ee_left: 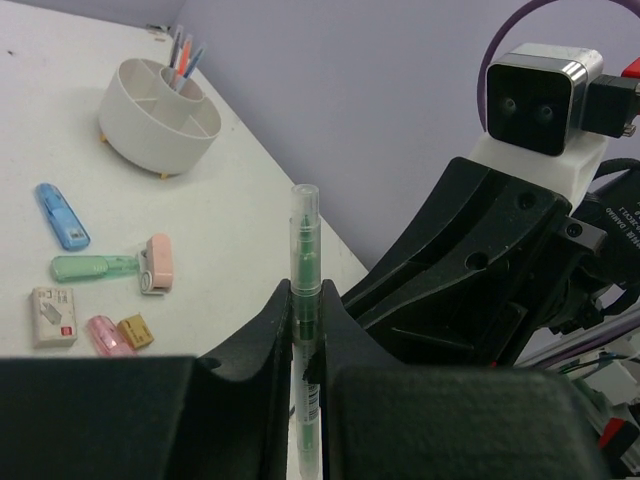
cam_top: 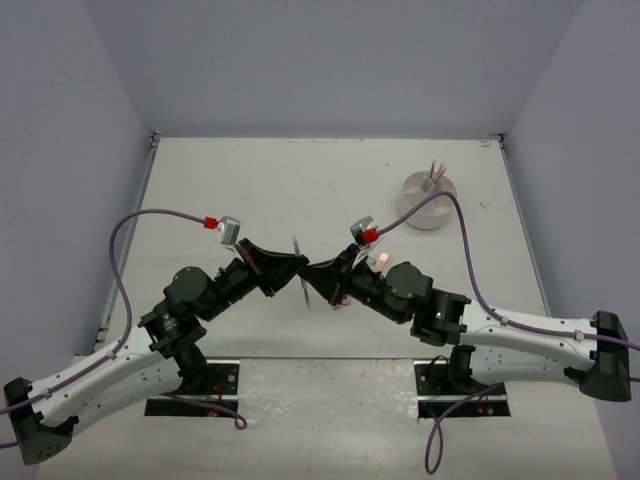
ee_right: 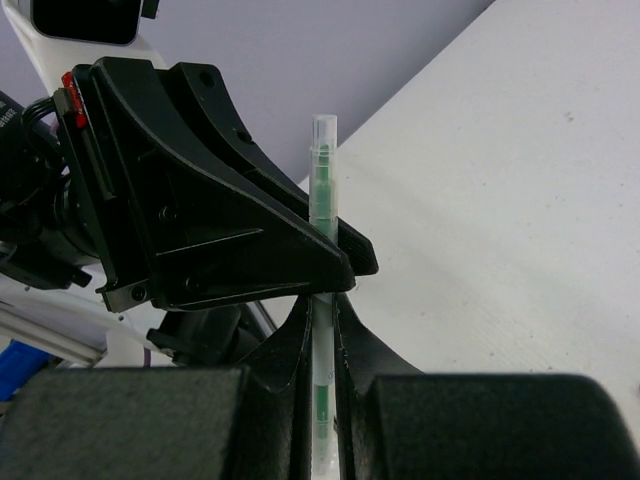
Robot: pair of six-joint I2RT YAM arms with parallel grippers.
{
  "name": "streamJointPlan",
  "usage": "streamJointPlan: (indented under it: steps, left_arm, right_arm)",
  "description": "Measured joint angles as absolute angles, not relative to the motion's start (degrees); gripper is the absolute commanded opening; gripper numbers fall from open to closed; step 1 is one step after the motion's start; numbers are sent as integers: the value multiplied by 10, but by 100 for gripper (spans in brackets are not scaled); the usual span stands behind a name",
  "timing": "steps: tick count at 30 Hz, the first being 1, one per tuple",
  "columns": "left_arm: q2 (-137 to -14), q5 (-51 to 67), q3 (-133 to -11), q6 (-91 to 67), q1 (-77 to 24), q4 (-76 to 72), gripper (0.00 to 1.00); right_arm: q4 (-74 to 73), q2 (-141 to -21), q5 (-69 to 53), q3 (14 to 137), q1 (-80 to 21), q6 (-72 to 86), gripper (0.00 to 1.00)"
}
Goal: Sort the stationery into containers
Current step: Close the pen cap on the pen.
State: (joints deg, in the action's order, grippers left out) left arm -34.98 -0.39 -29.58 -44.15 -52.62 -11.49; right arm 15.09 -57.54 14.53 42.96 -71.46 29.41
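A clear pen with a green core [cam_top: 302, 270] is held upright above the table's middle, between both grippers. My left gripper [ee_left: 305, 300] is shut on the pen [ee_left: 305, 240]. My right gripper [ee_right: 323, 312] is shut on the same pen [ee_right: 323, 170] from the opposite side. The two grippers meet tip to tip [cam_top: 306, 272]. The white round divided tub [cam_top: 426, 214] stands at the back right with a few pens [cam_top: 436, 172] in it. It also shows in the left wrist view [ee_left: 150, 125].
On the table near the tub lie a blue block [ee_left: 62, 215], a green one [ee_left: 90, 267] touching a pink one [ee_left: 158, 262], a white eraser [ee_left: 53, 316], a small pink block [ee_left: 108, 335] and a tan one [ee_left: 135, 331]. Grey walls enclose the table.
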Motion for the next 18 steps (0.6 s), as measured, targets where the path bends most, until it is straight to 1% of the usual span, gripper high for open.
streamJointPlan:
  steps: [2, 3, 4, 5, 6, 9, 11, 12, 13, 15, 16, 17, 18]
  left_arm:
    - [-349, -3, -297, -438, -526, -112, 0]
    - [-348, -2, -298, -437, -526, -112, 0]
    - [-348, -1, -298, -435, -525, -111, 0]
    - [-346, 2, -298, -432, -525, -111, 0]
    - [-345, 7, -299, -428, -525, -112, 0]
    - [-343, 36, -305, -419, -525, -117, 0]
    - [-342, 58, -308, -411, -526, -121, 0]
    - [-341, 68, -309, -407, -526, -123, 0]
    - [-340, 77, -310, -402, -526, -124, 0]
    - [-337, 89, -314, -391, -526, -124, 0]
    - [-336, 94, -316, -389, -525, -123, 3]
    - [-335, 95, -318, -385, -525, -122, 8]
    - [-335, 96, -320, -382, -525, -121, 23]
  right_arm:
    - [153, -577, 143, 430, -714, 293, 1]
    - [155, -577, 140, 430, -713, 293, 5]
    - [156, -578, 137, 430, -712, 292, 18]
    - [157, -578, 133, 430, -712, 291, 28]
    - [158, -578, 127, 430, -712, 289, 32]
    - [167, -586, 94, 430, -714, 288, 33]
    - [175, -597, 75, 429, -716, 291, 30]
    - [178, -602, 67, 429, -716, 293, 17]
    - [182, -607, 61, 429, -716, 294, 2]
    - [188, -612, 48, 427, -716, 299, 0]
    - [194, -613, 47, 427, -716, 302, 0]
    - [198, -614, 43, 427, -716, 302, 0]
    - [201, -614, 40, 427, -716, 302, 0]
